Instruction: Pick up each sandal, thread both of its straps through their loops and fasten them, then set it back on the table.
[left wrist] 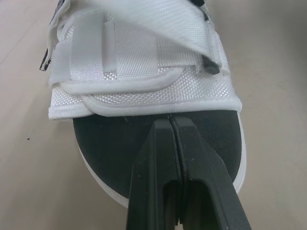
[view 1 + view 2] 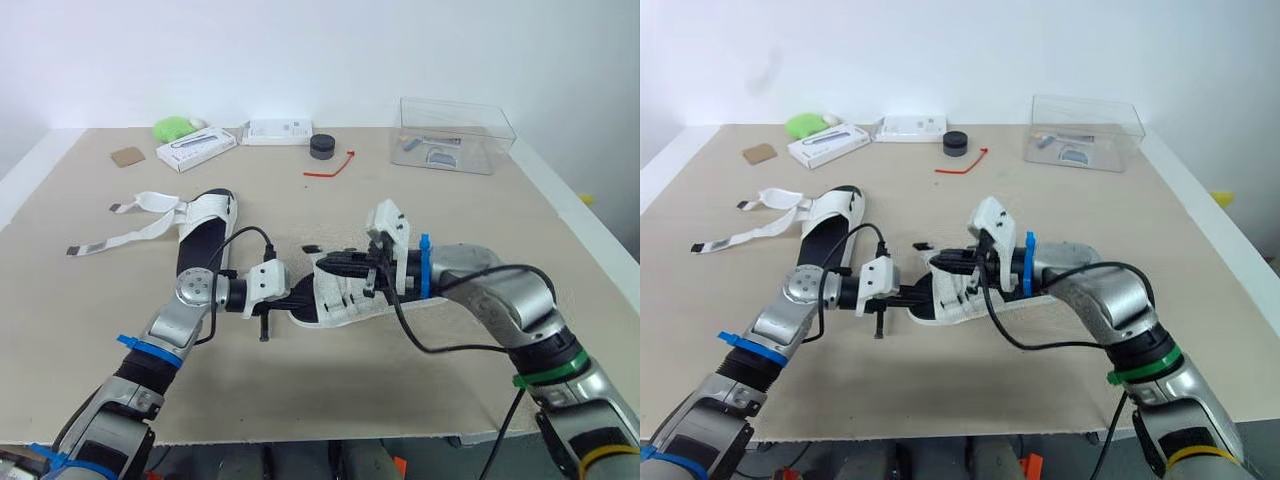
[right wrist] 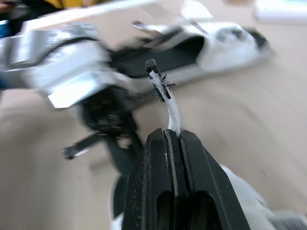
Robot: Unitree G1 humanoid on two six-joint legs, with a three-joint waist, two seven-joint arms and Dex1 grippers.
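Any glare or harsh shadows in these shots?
Left eye view: soft even light, faint shadow beside the far sandal, mild sheen on the clear box. Left wrist view: near sandal evenly lit, no glare. Right wrist view: pinched strap bright white.

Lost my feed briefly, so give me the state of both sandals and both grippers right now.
Near sandal: lying flat between grippers, one strap end free.
Far sandal: lying flat, both straps loose.
Left gripper: shut, tips at near sandal's toe.
Right gripper: shut on that strap end.

No legible text, white box (image 2: 196, 149) print seemingly too small
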